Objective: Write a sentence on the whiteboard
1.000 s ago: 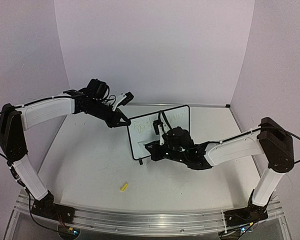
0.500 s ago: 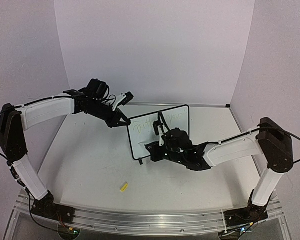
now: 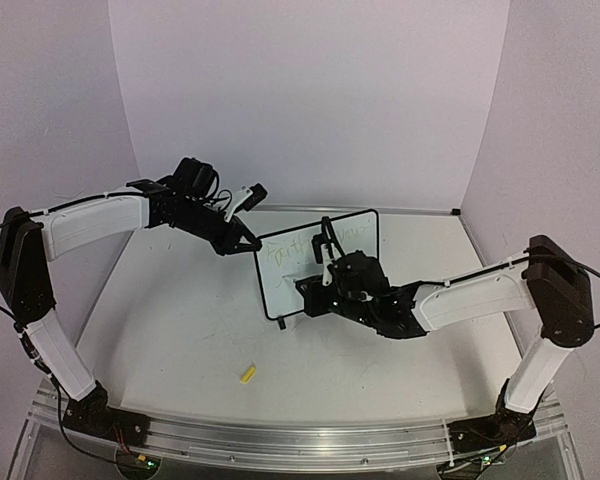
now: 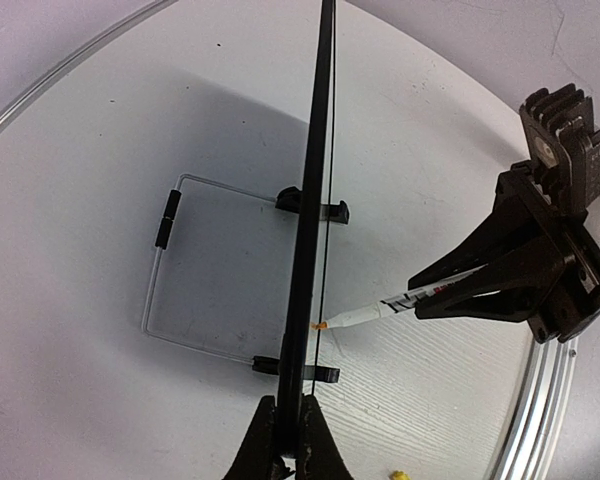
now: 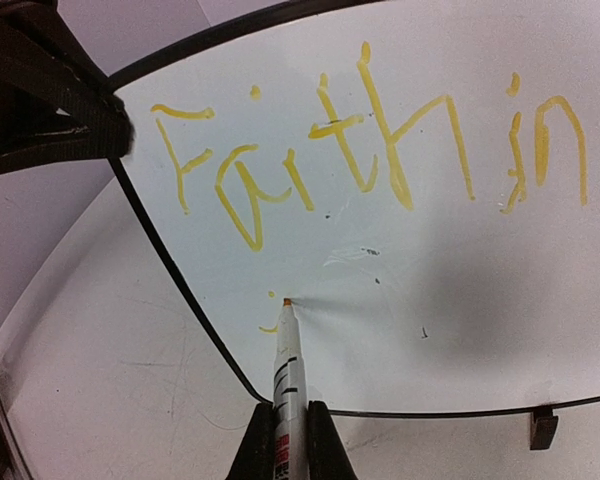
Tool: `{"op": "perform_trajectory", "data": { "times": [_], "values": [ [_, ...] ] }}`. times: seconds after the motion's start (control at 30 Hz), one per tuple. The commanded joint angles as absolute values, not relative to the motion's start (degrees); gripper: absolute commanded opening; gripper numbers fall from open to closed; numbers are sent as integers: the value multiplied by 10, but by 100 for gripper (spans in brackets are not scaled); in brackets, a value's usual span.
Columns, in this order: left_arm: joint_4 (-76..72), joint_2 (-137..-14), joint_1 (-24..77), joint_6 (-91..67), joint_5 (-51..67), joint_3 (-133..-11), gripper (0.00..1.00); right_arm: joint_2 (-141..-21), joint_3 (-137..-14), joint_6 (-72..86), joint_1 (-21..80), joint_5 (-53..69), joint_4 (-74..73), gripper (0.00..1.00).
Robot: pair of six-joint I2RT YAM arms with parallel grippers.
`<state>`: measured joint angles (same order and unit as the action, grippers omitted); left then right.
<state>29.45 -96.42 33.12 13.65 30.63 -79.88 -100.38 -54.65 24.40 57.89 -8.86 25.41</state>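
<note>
Top external view: the whiteboard (image 3: 292, 285) stands on edge at mid-worktop (image 3: 180, 330). The left pincer (image 3: 246, 240) is clamped on its upper left corner.

Left wrist view: the right pincer (image 4: 425, 298) is clamped on a marker (image 4: 365, 315).

Right wrist view: the sentence (image 5: 370, 150) reads "Faith in". The marker tip touches the board face below it.

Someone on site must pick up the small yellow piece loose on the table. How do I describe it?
Find the whiteboard standing upright mid-table. From it, come toward the near edge: the small yellow piece lies alone on the white table. It is the only loose object in view.
</note>
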Motion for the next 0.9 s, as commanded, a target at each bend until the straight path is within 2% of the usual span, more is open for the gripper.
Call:
{"op": "perform_trajectory", "data": {
  "times": [0.0,0.87],
  "values": [
    [359,-992,337,148,249,-777,0,-1002,-561,243,577,-100,261,0],
    [360,-994,337,148,250,-777,0,-1054,-546,292,577,-70,226,0]
  ]
}}
